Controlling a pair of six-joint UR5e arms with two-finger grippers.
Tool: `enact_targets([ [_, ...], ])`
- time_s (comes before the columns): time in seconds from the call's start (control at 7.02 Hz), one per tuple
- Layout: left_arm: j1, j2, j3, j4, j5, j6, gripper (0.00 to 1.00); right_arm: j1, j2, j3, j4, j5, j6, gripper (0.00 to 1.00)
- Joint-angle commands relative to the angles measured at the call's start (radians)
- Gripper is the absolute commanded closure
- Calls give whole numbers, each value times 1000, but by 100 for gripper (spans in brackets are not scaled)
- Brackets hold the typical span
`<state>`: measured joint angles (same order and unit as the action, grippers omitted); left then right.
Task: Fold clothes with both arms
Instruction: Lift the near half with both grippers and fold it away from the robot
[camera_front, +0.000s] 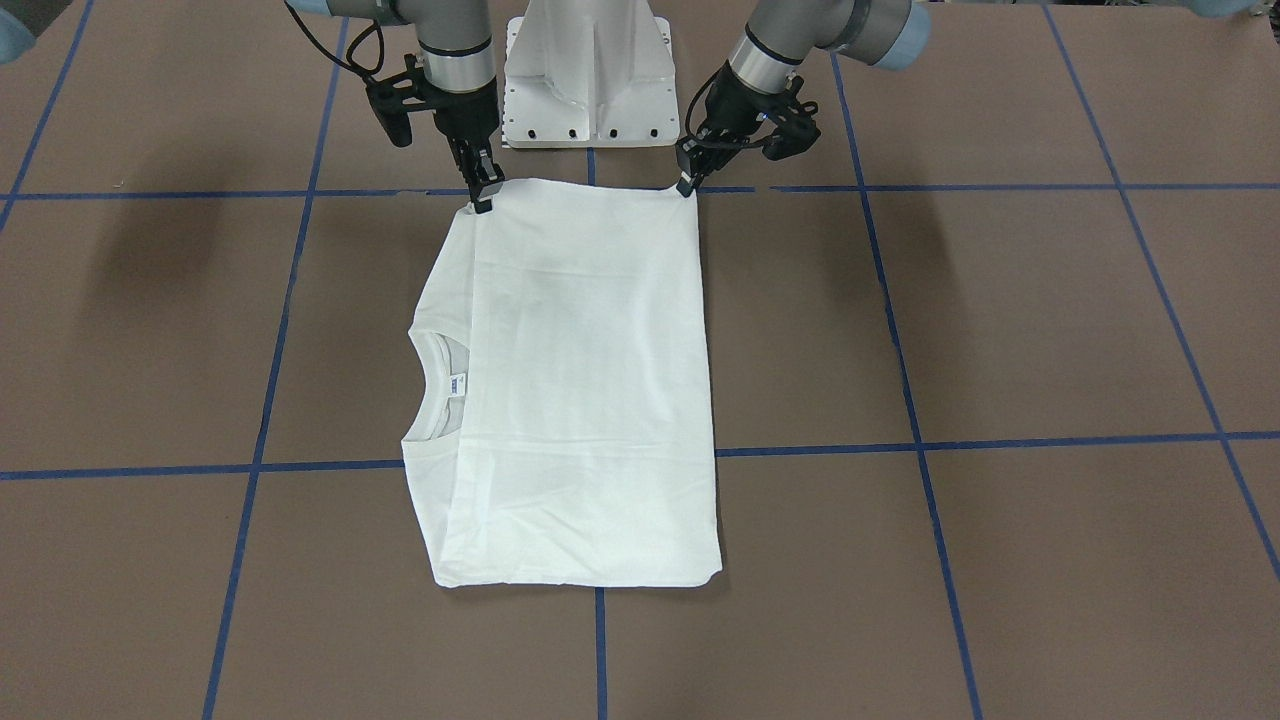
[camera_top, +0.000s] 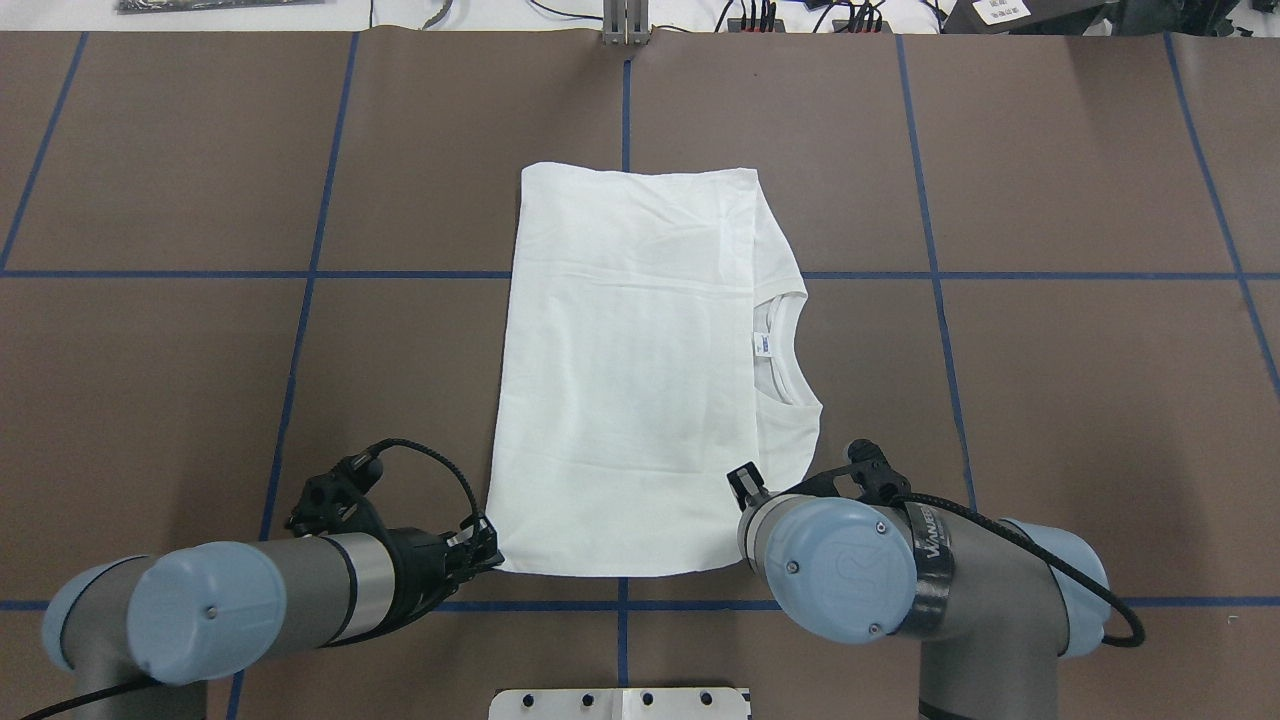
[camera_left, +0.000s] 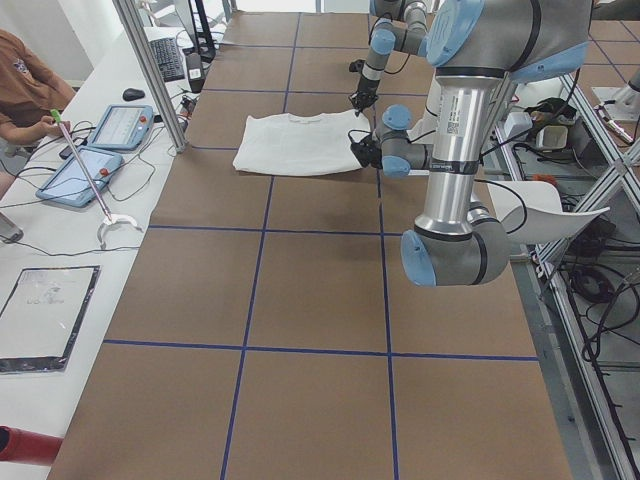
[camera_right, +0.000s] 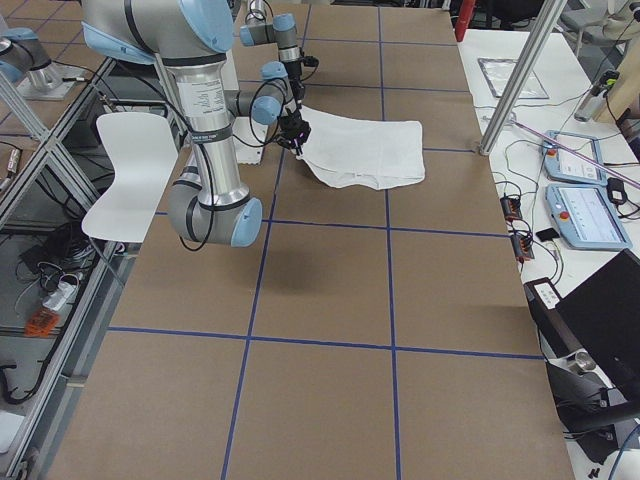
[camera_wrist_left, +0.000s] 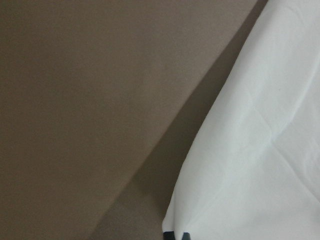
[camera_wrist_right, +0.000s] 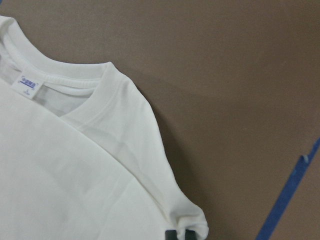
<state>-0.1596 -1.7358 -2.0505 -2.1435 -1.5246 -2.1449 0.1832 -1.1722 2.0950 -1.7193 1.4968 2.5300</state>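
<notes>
The white T-shirt (camera_front: 580, 400) lies folded into a rectangle on the brown table, plain face up, with no printed text showing. Its ribbed collar (camera_front: 435, 390) and neck label (camera_front: 457, 384) face my right side. My left gripper (camera_front: 685, 187) is shut on the shirt's near corner on my left, also in the overhead view (camera_top: 490, 553) and the left wrist view (camera_wrist_left: 175, 235). My right gripper (camera_front: 483, 205) is shut on the near corner by the shoulder, as the right wrist view (camera_wrist_right: 177, 234) shows. In the overhead view my right arm's joint hides it. Both corners are a little above the table.
The white pedestal base (camera_front: 588, 80) stands just behind the shirt's near edge, between the arms. Blue tape lines (camera_front: 930, 445) grid the table. Tablets (camera_left: 95, 150) and cables lie on the operators' side bench beyond the table's far edge.
</notes>
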Motion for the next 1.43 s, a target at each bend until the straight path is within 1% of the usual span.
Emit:
enact_targets([
  [0.0, 77, 77, -152, 19, 46, -96, 100, -76, -3, 136, -110, -1, 9, 100],
  [0.14, 81, 76, -208, 58, 44, -101, 100, -102, -1, 224, -212, -1, 10, 100],
  [0.29, 71, 73, -317, 150, 35, -98, 100, -87, 8, 264, -250, 0, 10, 100],
  [0.43, 55, 41, -370, 227, -4, -86, 100, -30, 26, 261, -249, 22, 0, 100],
  [0.57, -46, -18, -332, 240, -35, -35, 100, 45, 32, 251, -240, 84, -31, 100],
  [0.71, -158, -145, -207, 243, -84, 81, 100, 132, 61, 229, -234, 121, -142, 100],
  [0.86, -243, -237, -59, 250, -153, 138, 100, 192, 109, 142, -221, 147, -207, 100],
  [1.0, -286, -275, 43, 244, -164, 219, 100, 246, 126, 19, -103, 169, -249, 100],
  [1.14, -329, -284, 93, 235, -164, 274, 100, 324, 131, -74, -6, 247, -270, 100],
  [1.28, -357, -324, 169, 214, -164, 295, 100, 379, 143, -111, 12, 288, -340, 100],
])
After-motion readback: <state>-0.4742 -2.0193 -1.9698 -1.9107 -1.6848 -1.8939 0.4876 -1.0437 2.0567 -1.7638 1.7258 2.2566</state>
